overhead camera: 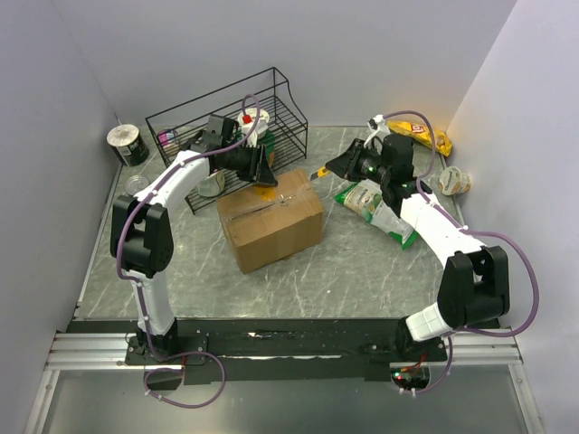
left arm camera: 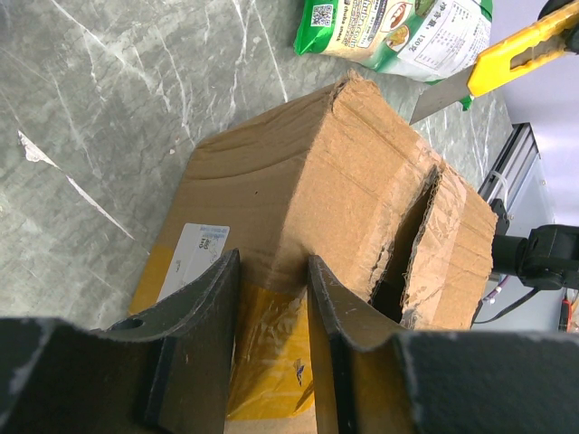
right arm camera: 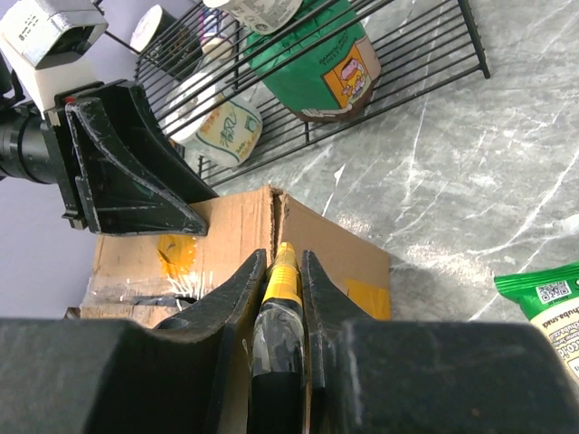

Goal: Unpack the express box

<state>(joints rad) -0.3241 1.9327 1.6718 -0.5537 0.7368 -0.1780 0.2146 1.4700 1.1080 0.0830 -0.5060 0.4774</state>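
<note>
The express box (overhead camera: 271, 219) is a brown carton in the middle of the table, with a yellow-orange label on its far end. In the left wrist view the box (left arm camera: 308, 181) has its top seam split into a dark gap. My left gripper (overhead camera: 263, 168) holds the box's far top edge, and its fingers (left arm camera: 206, 312) straddle the yellow label (left arm camera: 267, 362). My right gripper (overhead camera: 341, 165) is shut on a yellow utility knife (right arm camera: 282, 280). The knife's blade points at the box's right far corner (right arm camera: 276, 203).
A black wire rack (overhead camera: 231, 122) with bottles and cups stands behind the box. A green snack bag (overhead camera: 373, 204) lies under my right arm. A yellow packet (overhead camera: 425, 136) and a cup (overhead camera: 452, 182) are at the right wall. A tin (overhead camera: 128, 145) is far left.
</note>
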